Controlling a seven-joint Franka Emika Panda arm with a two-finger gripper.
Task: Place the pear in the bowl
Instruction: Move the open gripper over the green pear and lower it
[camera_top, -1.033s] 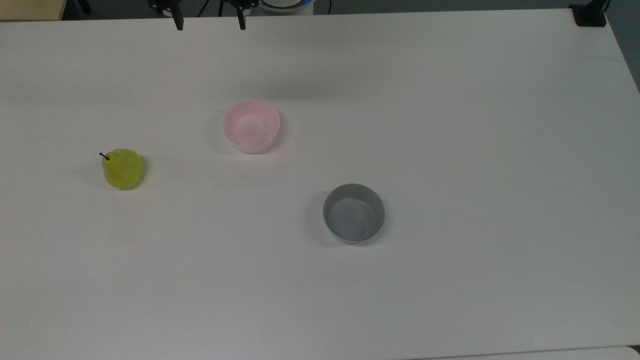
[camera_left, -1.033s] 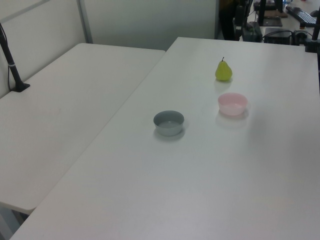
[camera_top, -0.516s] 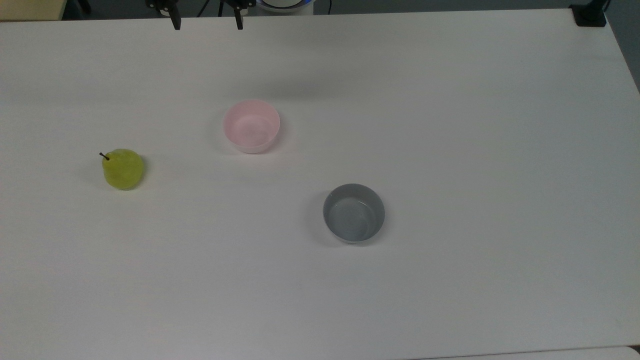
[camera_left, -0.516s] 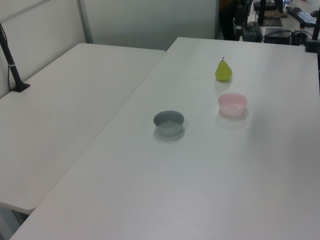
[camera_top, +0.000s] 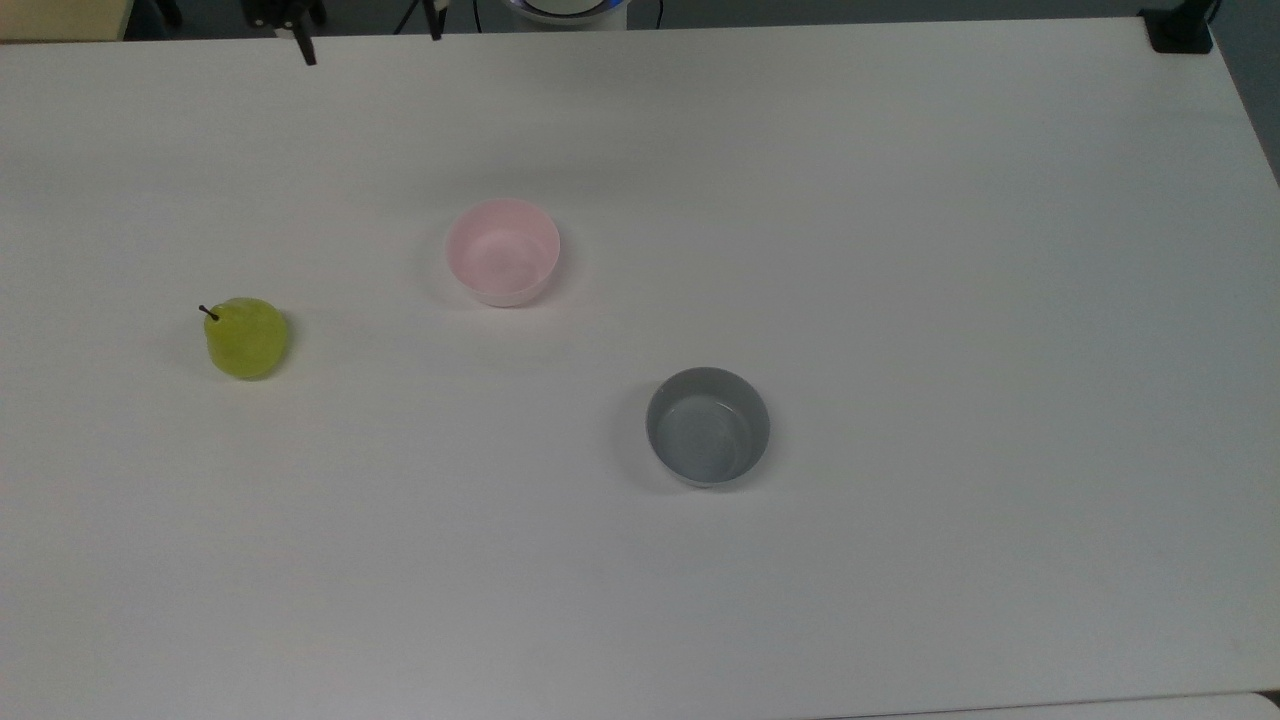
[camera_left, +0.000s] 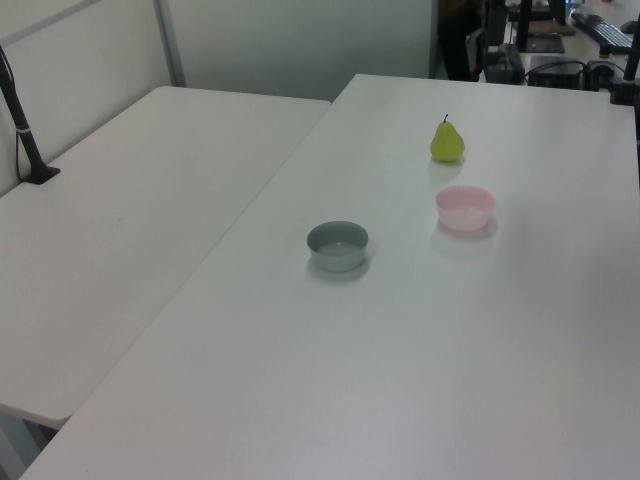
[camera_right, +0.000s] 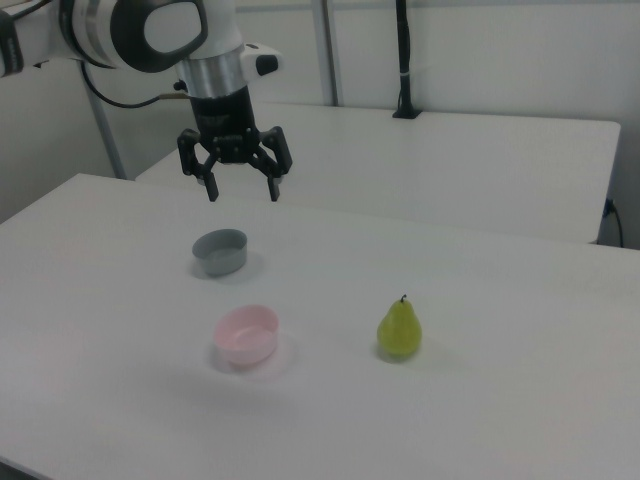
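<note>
The yellow-green pear (camera_top: 246, 338) stands upright on the white table at the top view's left, also seen in the left view (camera_left: 447, 142) and the right view (camera_right: 400, 329). The pale pink bowl (camera_top: 502, 251) sits empty to the pear's right in the top view (camera_left: 465, 207) (camera_right: 247, 335). My gripper (camera_right: 242, 190) hangs open high above the table with nothing between its fingers, well above the bowls in the right view. In the top view its fingertips (camera_top: 304, 50) poke in at the upper edge, far from the pear.
An empty grey bowl (camera_top: 708, 426) stands right of centre in the top view (camera_left: 338, 245) (camera_right: 219, 252). A second white table (camera_left: 120, 220) adjoins at the left view's left. A black clamp (camera_top: 1178, 28) sits at the table's corner in the top view's upper right.
In the top view the gripper's fingertips have shifted left along the upper edge. The pear and both bowls have not moved.
</note>
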